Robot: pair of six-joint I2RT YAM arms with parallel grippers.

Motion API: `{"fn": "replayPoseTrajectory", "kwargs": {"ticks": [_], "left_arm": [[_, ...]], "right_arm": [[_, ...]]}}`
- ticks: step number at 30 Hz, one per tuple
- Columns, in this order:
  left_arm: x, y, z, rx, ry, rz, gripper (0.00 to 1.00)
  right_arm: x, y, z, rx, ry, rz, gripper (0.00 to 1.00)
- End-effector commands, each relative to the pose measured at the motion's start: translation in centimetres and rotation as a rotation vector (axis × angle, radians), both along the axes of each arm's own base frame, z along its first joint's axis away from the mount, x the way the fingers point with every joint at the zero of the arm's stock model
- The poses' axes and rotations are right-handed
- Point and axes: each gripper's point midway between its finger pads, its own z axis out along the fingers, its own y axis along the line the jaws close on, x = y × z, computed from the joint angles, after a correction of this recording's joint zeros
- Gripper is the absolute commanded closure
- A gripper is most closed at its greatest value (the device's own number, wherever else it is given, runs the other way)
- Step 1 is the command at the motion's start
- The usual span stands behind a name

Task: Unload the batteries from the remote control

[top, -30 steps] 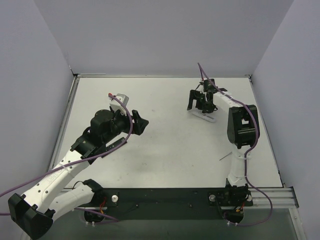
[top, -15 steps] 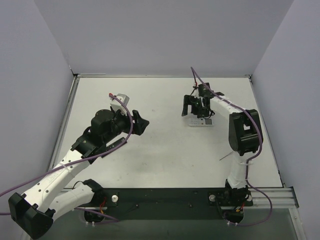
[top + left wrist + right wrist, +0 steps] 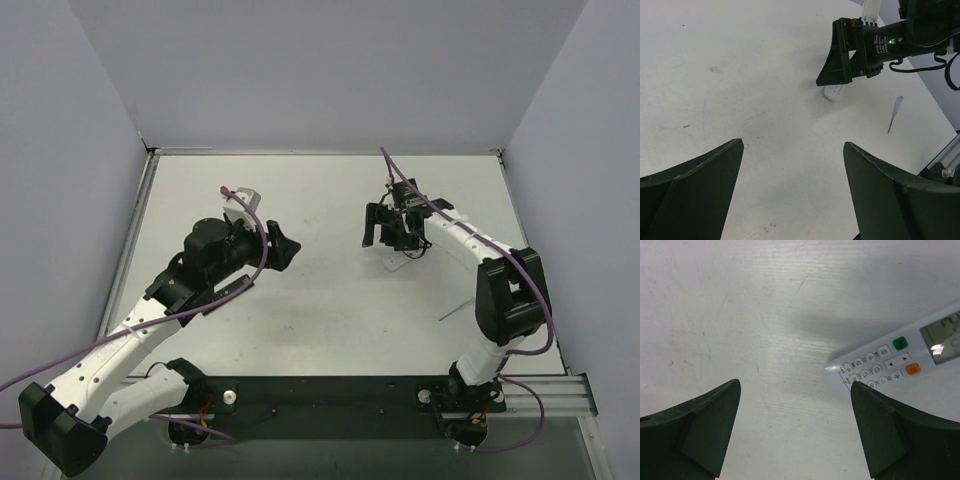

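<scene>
Top external view: at left centre, the left claw (image 3: 283,247) hangs over the white table (image 3: 320,320) where it was a second ago. Its own wrist camera shows its two dark fingers (image 3: 700,175) spread wide with nothing between them.

Right of centre, the right claw (image 3: 385,230) has drifted left and down the frame since the earlier pictures, and that arm's black elbow has swung toward the lower right. This claw is also spread open and holds nothing: its wrist view shows bare tabletop between the fingers (image 3: 695,430).

The long white plastic remote control (image 3: 395,262) lay slanted under this claw a second ago. Now only one rounded end peeks out just below it. In the right wrist view the remote control (image 3: 885,365) lies flat, buttons up, at the right edge of the frame beside the right-hand finger, showing a green key, an orange key and a grey display. The left wrist view catches the same end (image 3: 832,93) under the black claw body.

The batteries cannot be seen in any view.

Further right, well apart from the remote, a thin pale stick (image 3: 452,313) lies on the table.
</scene>
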Motion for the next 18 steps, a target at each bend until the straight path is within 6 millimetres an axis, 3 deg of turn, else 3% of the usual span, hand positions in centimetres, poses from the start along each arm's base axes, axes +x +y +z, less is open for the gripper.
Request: {"fn": "replayPoseTrajectory", "kwargs": {"ticks": [1, 3, 8, 12, 18], "left_arm": [[0.3, -0.5, 1.2, -0.044, -0.031, -0.013, 0.08], [0.3, -0.5, 1.1, -0.041, -0.027, -0.013, 0.08], [0.4, -0.6, 0.8, -0.038, -0.020, -0.011, 0.09], [0.5, -0.6, 0.7, -0.035, -0.016, -0.007, 0.09], [0.6, -0.4, 0.3, -0.021, -0.008, 0.008, 0.10]], "right_arm": [[-0.3, -3.7, 2.3, -0.095, -0.037, -0.302, 0.16], [-0.2, -6.3, 2.3, -0.190, -0.065, -0.446, 0.16], [0.1, -10.2, 1.5, -0.318, -0.030, -0.654, 0.17], [1.3, -11.1, 0.3, -0.299, 0.014, -0.777, 0.18], [3.3, -10.6, -0.9, -0.283, 0.037, -0.846, 0.18]]}}
